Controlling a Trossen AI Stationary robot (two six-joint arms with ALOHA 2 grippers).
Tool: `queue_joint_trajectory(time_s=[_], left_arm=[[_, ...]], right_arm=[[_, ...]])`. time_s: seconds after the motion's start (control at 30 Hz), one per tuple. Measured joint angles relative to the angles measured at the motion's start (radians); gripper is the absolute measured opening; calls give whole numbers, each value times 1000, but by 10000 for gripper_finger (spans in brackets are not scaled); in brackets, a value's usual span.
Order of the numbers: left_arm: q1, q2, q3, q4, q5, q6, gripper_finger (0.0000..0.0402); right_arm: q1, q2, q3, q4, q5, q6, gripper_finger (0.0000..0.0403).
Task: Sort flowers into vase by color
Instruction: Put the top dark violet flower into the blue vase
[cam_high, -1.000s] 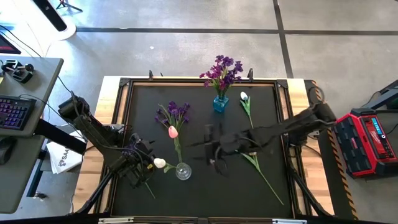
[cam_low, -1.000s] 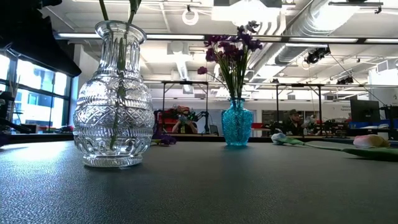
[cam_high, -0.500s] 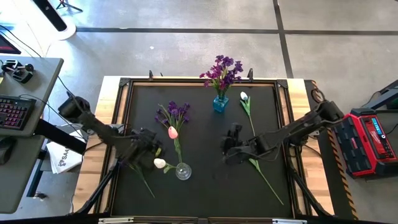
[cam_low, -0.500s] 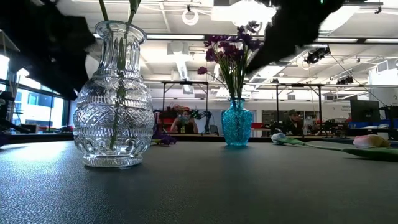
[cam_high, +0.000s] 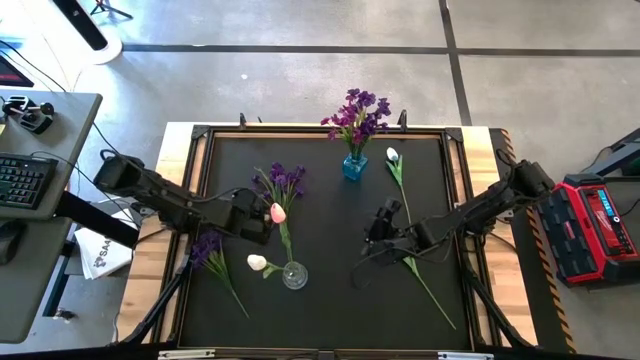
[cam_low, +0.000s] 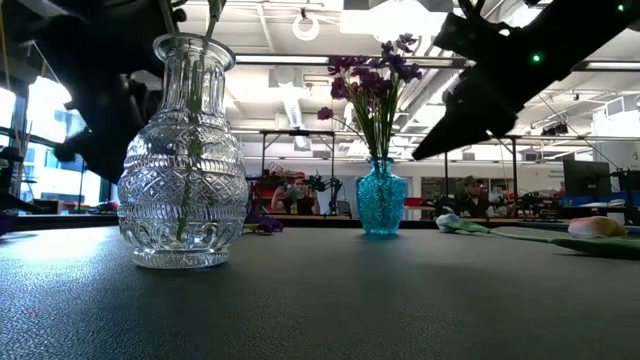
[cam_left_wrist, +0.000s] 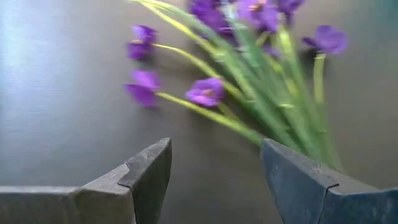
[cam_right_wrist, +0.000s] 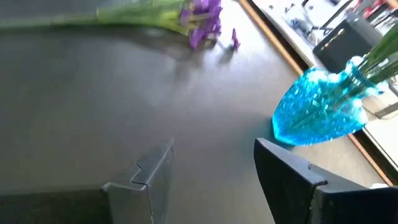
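The step in hand looks like the reach for another purple sprig: the left gripper (cam_high: 262, 222), fingers apart and empty, hangs over the purple sprig (cam_high: 280, 182) lying left of centre on the surface (cam_high: 330, 300), and must next drop onto its stems and close, then carry it to the blue vase (cam_high: 354, 165) at the far edge. The right gripper (cam_high: 383, 218), also apart and empty, waits right of centre. A second ago the left one hung nearer the left edge; another purple sprig (cam_high: 208, 247) now shows there.
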Motion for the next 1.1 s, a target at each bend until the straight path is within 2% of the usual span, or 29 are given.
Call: queue_joint_trajectory(time_s=[0.23, 0.57, 0.7, 0.9, 1.0, 1.1], left_arm=[[103, 1, -101, 346, 0, 218, 234], [273, 97, -130, 546, -3, 559, 234], [362, 108, -120, 548, -38, 732, 234], [493, 9, -66, 444, -144, 954, 234], [498, -70, -43, 395, -127, 964, 234], [459, -144, -44, 359, -49, 877, 234]], right_arm=[[-8, 0, -6, 138, 14, -132, 193], [-36, 0, -7, 276, -19, -253, 193], [-48, 0, -7, 296, -52, -255, 193], [-50, 0, -6, 309, -70, -255, 193], [-49, 0, -7, 321, -70, -254, 193], [-47, 0, -7, 336, -70, -252, 193]])
